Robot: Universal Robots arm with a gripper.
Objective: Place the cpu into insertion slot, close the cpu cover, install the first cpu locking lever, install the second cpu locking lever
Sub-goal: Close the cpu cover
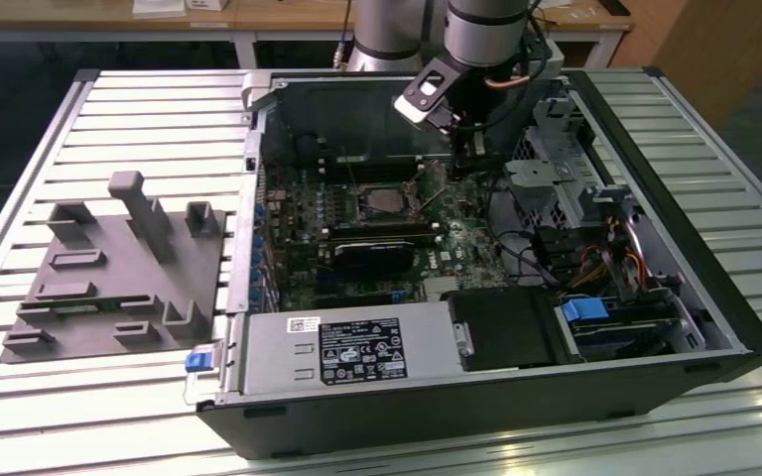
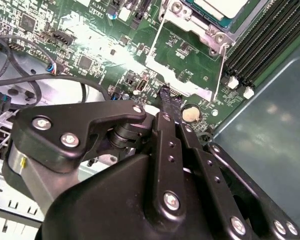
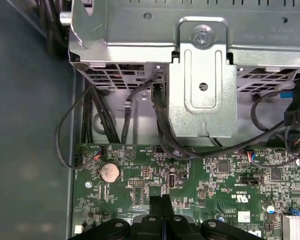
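The cpu [image 2: 217, 6] shows its pale silver top in the second wrist view, seated in the insertion slot [image 1: 384, 198] on the motherboard. The silver cpu cover [image 2: 202, 30] lies framed around it. Two thin wire locking levers [image 2: 157, 40] [image 2: 221, 70] stick out away from the socket; they are unlatched. My gripper [image 1: 467, 164] hangs over the board to the exterior view's right of the socket. Its black fingertips [image 2: 169, 102] [image 3: 160, 207] are pressed together, shut on nothing, just above the green board.
A metal drive cage [image 3: 202, 75] with black cables [image 3: 160, 125] stands close beyond the fingertips. Long black memory slots [image 2: 260, 45] flank the socket. A grey power supply [image 1: 341, 352] fills the case's near side. A grey fixture plate [image 1: 116, 268] lies outside the case.
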